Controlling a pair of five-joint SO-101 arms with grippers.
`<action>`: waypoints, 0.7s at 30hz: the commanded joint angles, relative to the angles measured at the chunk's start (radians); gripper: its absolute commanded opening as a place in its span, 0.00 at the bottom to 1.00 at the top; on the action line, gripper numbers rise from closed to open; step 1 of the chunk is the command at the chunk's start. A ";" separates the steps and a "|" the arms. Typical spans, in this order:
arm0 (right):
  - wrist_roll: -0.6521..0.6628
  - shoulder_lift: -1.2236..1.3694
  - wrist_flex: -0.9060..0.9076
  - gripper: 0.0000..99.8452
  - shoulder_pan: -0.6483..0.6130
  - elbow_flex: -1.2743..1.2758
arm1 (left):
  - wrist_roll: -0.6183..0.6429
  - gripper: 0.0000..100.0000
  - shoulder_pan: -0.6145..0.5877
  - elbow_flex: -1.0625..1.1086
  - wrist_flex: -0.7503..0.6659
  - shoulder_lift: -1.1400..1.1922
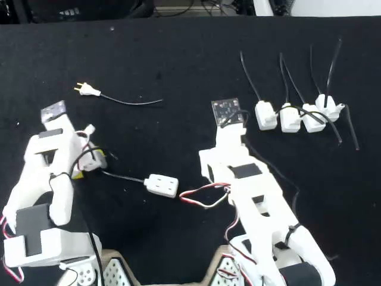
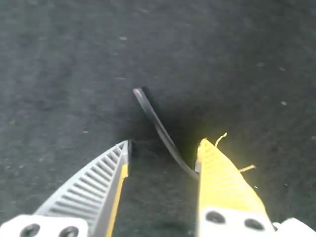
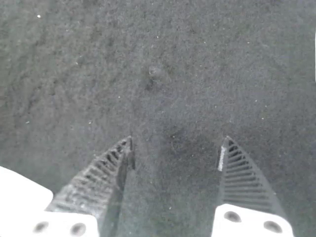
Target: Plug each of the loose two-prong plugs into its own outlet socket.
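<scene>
The left arm [image 1: 44, 179] holds its jaws moderately wide, low over the black surface [image 1: 178, 59]. A thin black cord [image 2: 158, 126] lies in the gap between them. It touches the inner edge of the yellow jaw, and its cut end lies just ahead of the tips, nearer the grey jaw. It is not pinched, and open cloth shows on both sides of it.

A single white socket [image 1: 162, 185] lies out to the side of these jaws, towards the right arm [image 1: 250, 179], with its own cord running back to the left jaws. This is the cord between the jaws.

The loose plug [image 1: 88, 90] lies well ahead of the left jaws, prongs pointing away from the right arm. Its lead [image 1: 131, 102] trails the other way, with bare cloth all around it up to the far edge of the surface.

The right arm's jaws are spread wide over plain cloth, with nothing between or ahead of them. A row of four white sockets [image 1: 290, 118] sits beside them, on the side away from the left arm. The sockets are packed edge to edge, and a black cord runs from each towards the far edge.
</scene>
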 commanded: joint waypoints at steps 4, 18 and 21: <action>-0.002 -0.038 0.002 0.25 0.018 -0.054 | 0.009 0.22 -0.133 -0.151 0.034 -0.029; -0.002 -0.038 0.002 0.25 0.017 -0.056 | 0.157 0.22 0.085 -0.800 -0.058 0.272; -0.002 -0.038 0.002 0.25 0.017 -0.056 | 0.252 0.23 0.093 -0.924 -0.081 0.420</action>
